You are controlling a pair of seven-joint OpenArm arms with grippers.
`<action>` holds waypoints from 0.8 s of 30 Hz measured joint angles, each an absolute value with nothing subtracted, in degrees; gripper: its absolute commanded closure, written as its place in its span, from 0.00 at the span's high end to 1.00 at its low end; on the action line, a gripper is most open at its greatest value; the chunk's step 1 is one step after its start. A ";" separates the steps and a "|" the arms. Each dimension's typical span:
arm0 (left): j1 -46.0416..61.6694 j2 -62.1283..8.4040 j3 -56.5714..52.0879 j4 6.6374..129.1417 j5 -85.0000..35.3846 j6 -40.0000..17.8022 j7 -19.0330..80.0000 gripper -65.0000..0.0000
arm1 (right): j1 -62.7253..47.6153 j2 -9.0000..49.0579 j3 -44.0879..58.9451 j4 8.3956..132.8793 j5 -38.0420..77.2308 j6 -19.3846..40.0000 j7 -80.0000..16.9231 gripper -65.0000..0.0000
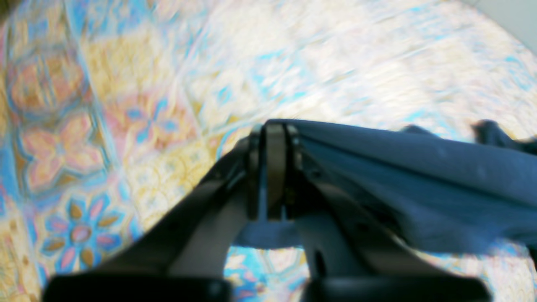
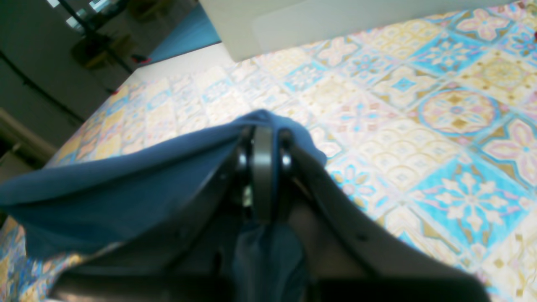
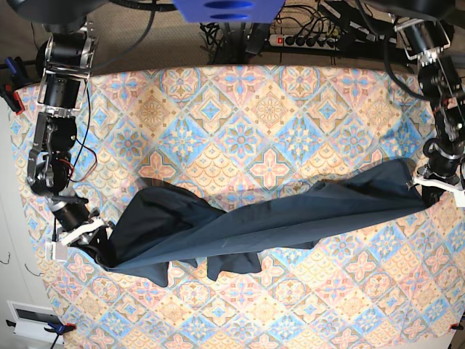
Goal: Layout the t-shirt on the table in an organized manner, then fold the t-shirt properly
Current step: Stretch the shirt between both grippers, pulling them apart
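The dark navy t-shirt (image 3: pixel 247 225) is stretched in a long, twisted band across the patterned table (image 3: pixel 240 109), with folds bunched toward the left of the base view. At that end my right gripper (image 3: pixel 91 238) is shut on it. In the right wrist view the fabric (image 2: pixel 126 188) drapes over the closed right gripper (image 2: pixel 263 134). At the other end, on the right of the base view, my left gripper (image 3: pixel 427 190) holds a corner. In the blurred left wrist view the jaws of this gripper (image 1: pixel 275 128) stand together with cloth (image 1: pixel 419 176) trailing from the tips.
A power strip with cables (image 3: pixel 312 36) runs behind the table's far edge. A white block (image 2: pixel 335 21) stands past the table in the right wrist view. A small white device (image 3: pixel 29 316) lies off the table's near left corner. Both arm columns flank the cloth.
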State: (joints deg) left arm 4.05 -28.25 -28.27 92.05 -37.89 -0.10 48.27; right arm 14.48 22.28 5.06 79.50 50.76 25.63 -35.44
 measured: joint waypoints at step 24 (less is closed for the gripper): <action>10.79 -25.54 -20.21 96.33 -48.01 0.49 56.36 0.62 | 13.21 22.37 4.49 79.20 50.43 25.21 -35.44 0.01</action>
